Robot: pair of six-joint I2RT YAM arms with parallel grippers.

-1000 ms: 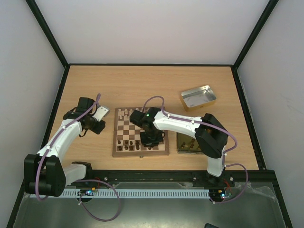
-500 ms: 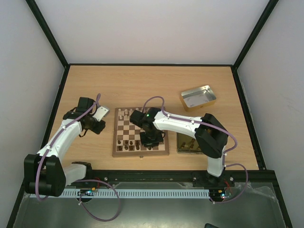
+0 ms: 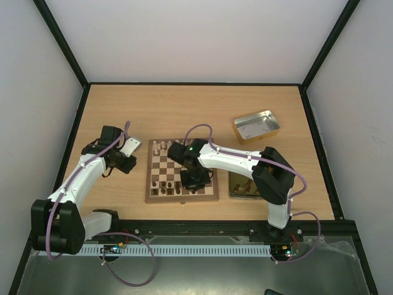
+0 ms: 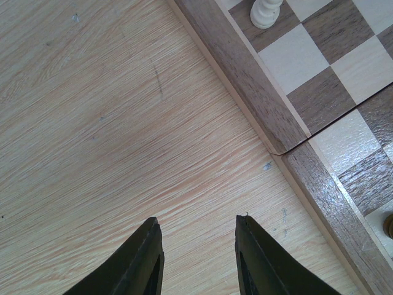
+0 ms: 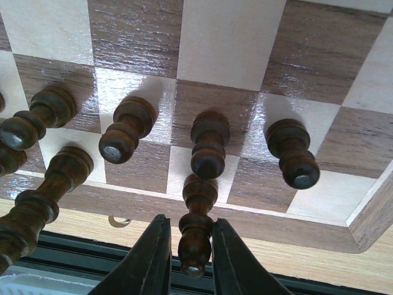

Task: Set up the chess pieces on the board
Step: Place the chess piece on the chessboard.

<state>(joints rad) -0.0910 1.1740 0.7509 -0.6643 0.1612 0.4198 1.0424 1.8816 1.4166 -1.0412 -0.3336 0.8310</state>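
From above, one board (image 3: 182,171) lies on the counter (image 3: 184,110) between the two arms, just ahead of their bases. A few pale pieces (image 3: 161,147) stand at its far left corner and a cluster of dark pieces (image 3: 164,188) stands along its near edge; both groups are too small to count here. The left fingers (image 3: 126,162) hang over bare counter just beside the board's left edge. The right fingers (image 3: 195,181) are down over the near rows of the board. Two tins sit to the right: a silver tin (image 3: 256,126) well beyond the board, and a gold tin (image 3: 244,184) just beside it, partly under the right arm, with some pieces inside.

In the left wrist view, the two left fingers (image 4: 147,264) stand partly apart with nothing between them, over plain counter. The board's border runs down the right side, and one pale piece (image 4: 265,11) stands on a dark square at the top.

In the right wrist view, the two right fingers (image 5: 153,258) flank one upright dark piece (image 5: 195,236) on the board's nearest row. They sit very close to it, but whether they press on it cannot be told. Three more dark pieces stand in full view on the row beyond. Others crowd the left edge, cut off, so their count is unsure.
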